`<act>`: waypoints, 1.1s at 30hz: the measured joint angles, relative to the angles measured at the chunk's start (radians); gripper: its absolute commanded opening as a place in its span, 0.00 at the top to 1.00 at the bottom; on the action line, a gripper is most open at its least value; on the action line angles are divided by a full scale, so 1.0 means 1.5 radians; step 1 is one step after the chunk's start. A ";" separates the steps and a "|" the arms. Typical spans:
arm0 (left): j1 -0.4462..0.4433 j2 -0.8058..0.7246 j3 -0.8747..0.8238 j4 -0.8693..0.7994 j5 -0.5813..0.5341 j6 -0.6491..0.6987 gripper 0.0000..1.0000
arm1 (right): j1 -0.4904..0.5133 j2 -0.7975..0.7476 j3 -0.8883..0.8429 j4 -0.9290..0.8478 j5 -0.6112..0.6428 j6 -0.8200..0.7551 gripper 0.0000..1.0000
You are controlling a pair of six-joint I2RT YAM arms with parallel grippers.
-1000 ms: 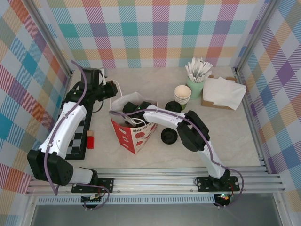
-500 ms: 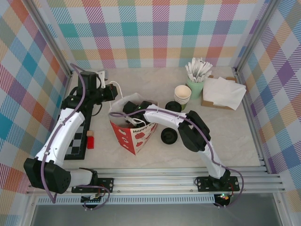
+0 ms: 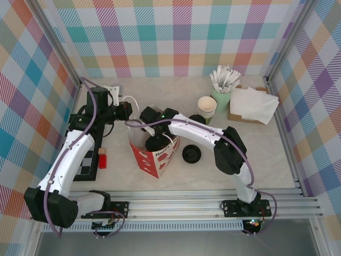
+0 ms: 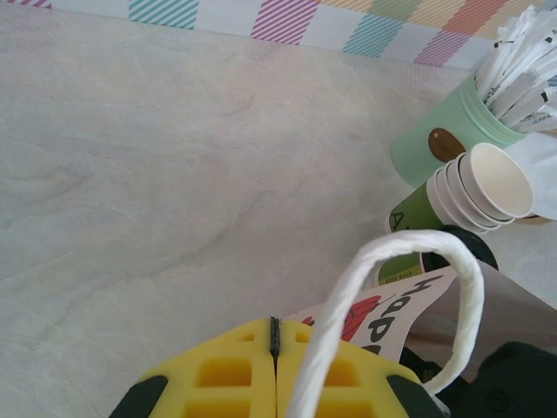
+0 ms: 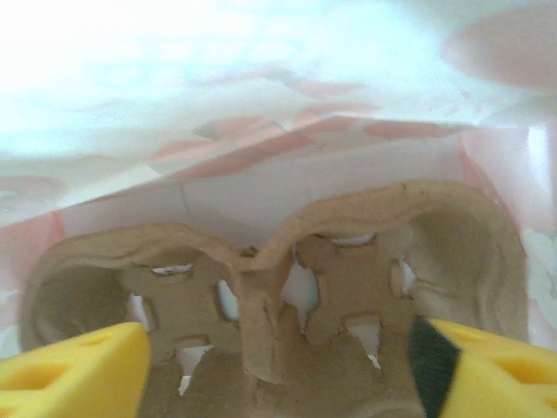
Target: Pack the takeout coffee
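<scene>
The takeout coffee [image 3: 197, 119], a small green paper cup with a round black plastic lid, stands on the pale stone-look table [image 3: 266, 160]; it is outside the bag, not yet packed. It sits just beside the stack of open cream-rimmed paper cups [image 3: 206, 106], on the side nearer the bag. A mint green pot full of white wrapped sticks [image 3: 221, 97] stands just behind the stack; a pile of white napkins on a brown cardboard box [image 3: 250, 105] lies to the right of the pot. A loose round black lid [image 3: 192, 154] lies flat on the table, nearer the arms than the coffee and apart from it.

The red and white paper bag [image 3: 157, 157] stands open to the left of the coffee; a brown pulp cup tray [image 5: 287, 261] lies at the bottom of it with its round hollows facing up. The right gripper [image 5: 278, 357] reaches down into the bag above the tray; its yellow fingers are spread wide and hold nothing. The left gripper [image 4: 274, 340] is pinched shut at the white looped handle, above the bag's top edge; the handle lies across one yellow finger. Far to the left lies a black and white checked board [image 3: 85, 160]; a small red block [image 3: 102, 161] sits just beside it.
</scene>
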 measured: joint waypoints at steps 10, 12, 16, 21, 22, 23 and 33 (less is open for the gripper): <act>0.000 -0.001 -0.003 0.014 -0.004 0.007 1.00 | 0.000 -0.005 -0.004 -0.012 -0.001 0.003 0.94; 0.000 -0.001 -0.003 0.014 -0.006 0.007 1.00 | 0.000 -0.005 -0.008 -0.012 0.004 0.005 1.00; 0.000 -0.001 -0.003 0.014 -0.006 0.007 1.00 | 0.000 0.001 -0.032 -0.012 0.011 0.005 1.00; 0.000 -0.001 -0.003 0.014 -0.007 0.007 1.00 | 0.000 0.035 -0.048 -0.009 0.016 0.007 1.00; 0.000 -0.001 -0.003 0.014 -0.007 0.007 1.00 | 0.000 0.042 -0.047 -0.009 0.017 0.007 1.00; 0.000 -0.001 -0.003 0.014 -0.007 0.007 1.00 | 0.000 0.046 -0.044 -0.009 0.018 0.008 1.00; 0.000 -0.001 -0.003 0.014 -0.012 0.008 1.00 | 0.000 0.047 -0.013 -0.030 0.021 0.004 1.00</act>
